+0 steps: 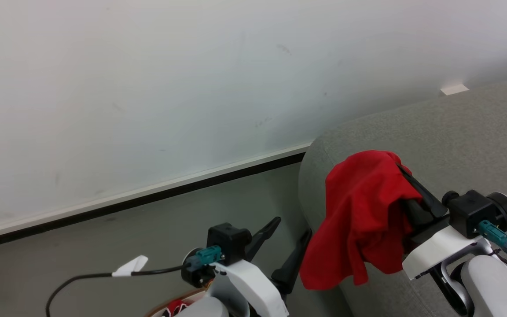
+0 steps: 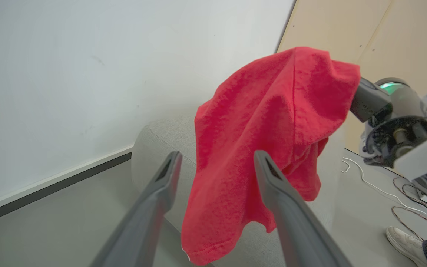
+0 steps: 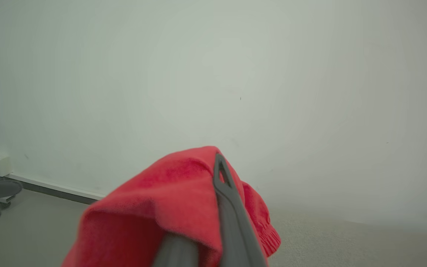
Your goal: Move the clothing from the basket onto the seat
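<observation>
A bright red garment (image 1: 363, 220) hangs from my right gripper (image 1: 405, 185), which is shut on it, over the rounded left end of the grey sofa (image 1: 456, 145). One dark finger (image 3: 225, 207), tip included, shows on the outside of the garment (image 3: 154, 207) in the right wrist view. My left gripper (image 1: 292, 229) stands open and empty, low and just left of the hanging cloth. In the left wrist view its fingers (image 2: 161, 185) frame the garment (image 2: 258, 141) in front of the sofa end (image 2: 154, 144). A sliver of the basket's brown rim (image 1: 154, 311) with more red cloth (image 1: 175, 307) shows at the bottom edge.
A white wall (image 1: 148, 88) with a dark skirting line runs behind grey floor. A black cable with a white tag (image 1: 130, 265) hangs from my left wrist camera at lower left. A person's shoe (image 2: 402, 237) and loose cables (image 2: 384, 193) sit beyond the sofa.
</observation>
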